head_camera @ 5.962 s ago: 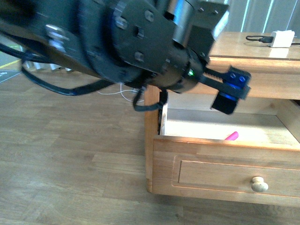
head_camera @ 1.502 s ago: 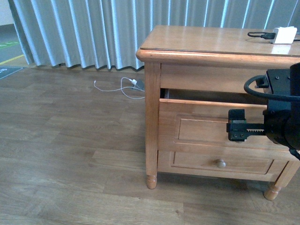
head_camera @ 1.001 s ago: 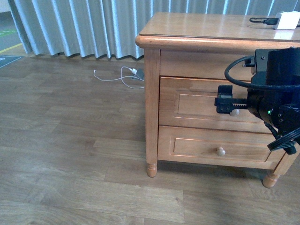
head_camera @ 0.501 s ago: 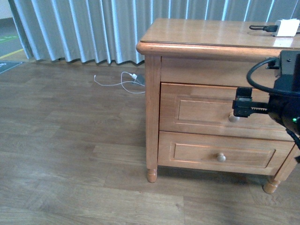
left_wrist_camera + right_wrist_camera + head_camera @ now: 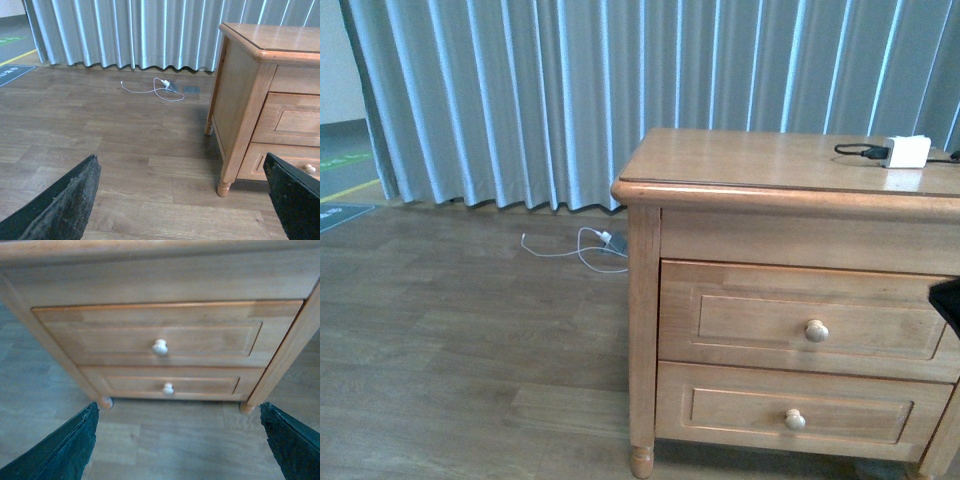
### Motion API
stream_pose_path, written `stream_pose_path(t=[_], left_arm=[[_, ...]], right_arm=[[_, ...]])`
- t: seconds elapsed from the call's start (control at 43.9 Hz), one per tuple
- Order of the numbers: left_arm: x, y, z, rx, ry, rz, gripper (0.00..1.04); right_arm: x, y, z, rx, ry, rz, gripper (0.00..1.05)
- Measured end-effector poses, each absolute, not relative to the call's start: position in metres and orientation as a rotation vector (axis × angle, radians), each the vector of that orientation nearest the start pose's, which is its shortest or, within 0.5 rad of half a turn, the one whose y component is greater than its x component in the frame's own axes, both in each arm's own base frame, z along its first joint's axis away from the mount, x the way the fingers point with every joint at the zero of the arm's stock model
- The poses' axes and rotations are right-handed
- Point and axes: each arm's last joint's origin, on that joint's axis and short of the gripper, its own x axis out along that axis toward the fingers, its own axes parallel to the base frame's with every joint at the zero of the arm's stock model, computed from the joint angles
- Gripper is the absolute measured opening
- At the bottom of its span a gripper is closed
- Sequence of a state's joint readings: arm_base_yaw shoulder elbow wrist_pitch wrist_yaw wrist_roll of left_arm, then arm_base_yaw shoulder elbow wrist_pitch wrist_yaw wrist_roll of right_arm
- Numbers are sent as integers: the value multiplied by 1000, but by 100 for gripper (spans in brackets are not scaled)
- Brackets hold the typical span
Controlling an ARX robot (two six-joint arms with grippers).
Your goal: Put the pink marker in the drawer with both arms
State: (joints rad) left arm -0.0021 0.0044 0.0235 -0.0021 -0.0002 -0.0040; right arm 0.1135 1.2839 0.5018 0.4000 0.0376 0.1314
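Note:
The upper drawer (image 5: 740, 320) of the honey-coloured cabinet is shut, with its round knob (image 5: 816, 330) showing. It also shows in the right wrist view (image 5: 115, 337). The pink marker is hidden. My right gripper (image 5: 177, 452) is open and empty, out in front of the cabinet over the floor, well back from the drawer front. My left gripper (image 5: 182, 212) is open and empty over the floor, off to the side of the cabinet (image 5: 240, 100). In the front view only a black sliver of an arm (image 5: 950, 300) shows at the right edge.
The lower drawer (image 5: 720, 410) is shut below the upper one. A white charger with a black cable (image 5: 905, 151) lies on the cabinet top. A white cable (image 5: 575, 245) lies on the wooden floor by the grey curtain (image 5: 570, 90).
The upper drawer stood open with the pink marker inside, then was pushed shut by my right gripper. That gripper has since pulled back out of the front view, and the view has tilted up.

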Motion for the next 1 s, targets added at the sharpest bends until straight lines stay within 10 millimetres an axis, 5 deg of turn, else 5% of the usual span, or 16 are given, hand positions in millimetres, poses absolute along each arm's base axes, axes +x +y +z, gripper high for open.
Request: stream_pose_path(t=[0.205, 0.319, 0.637, 0.796, 1.001], left_arm=[[96, 0, 171, -4, -17, -2, 99], [96, 0, 171, -4, -17, -2, 99], [96, 0, 171, -4, -17, -2, 99], [96, 0, 171, -4, -17, -2, 99], [96, 0, 171, -4, -17, -2, 99]], right_arm=[[162, 17, 199, 154, 424, 107, 96], [137, 10, 201, 183, 410, 102, 96], [123, -2, 203, 229, 357, 30, 95], [120, -1, 193, 66, 38, -4, 72], [115, 0, 185, 14, 4, -2, 34]])
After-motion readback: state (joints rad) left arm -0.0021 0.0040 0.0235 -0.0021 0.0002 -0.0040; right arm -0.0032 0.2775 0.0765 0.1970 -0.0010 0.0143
